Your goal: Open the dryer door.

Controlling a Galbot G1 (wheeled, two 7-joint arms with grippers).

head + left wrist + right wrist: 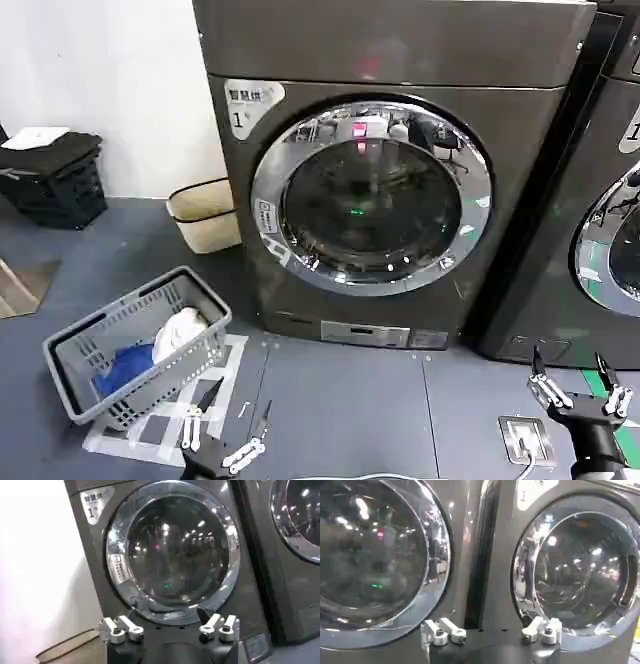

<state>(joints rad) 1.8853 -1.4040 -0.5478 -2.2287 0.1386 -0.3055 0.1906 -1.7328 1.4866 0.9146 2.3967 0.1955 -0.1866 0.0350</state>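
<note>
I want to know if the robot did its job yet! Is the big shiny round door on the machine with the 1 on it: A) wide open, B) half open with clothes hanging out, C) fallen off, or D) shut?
D: the dryer door sits flat against the machine's front, its chrome rim flush all round, and both grippers hang low, away from it.

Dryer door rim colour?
Shiny chrome around dark tinted glass, on the dryer door; clearest in the head view.
</note>
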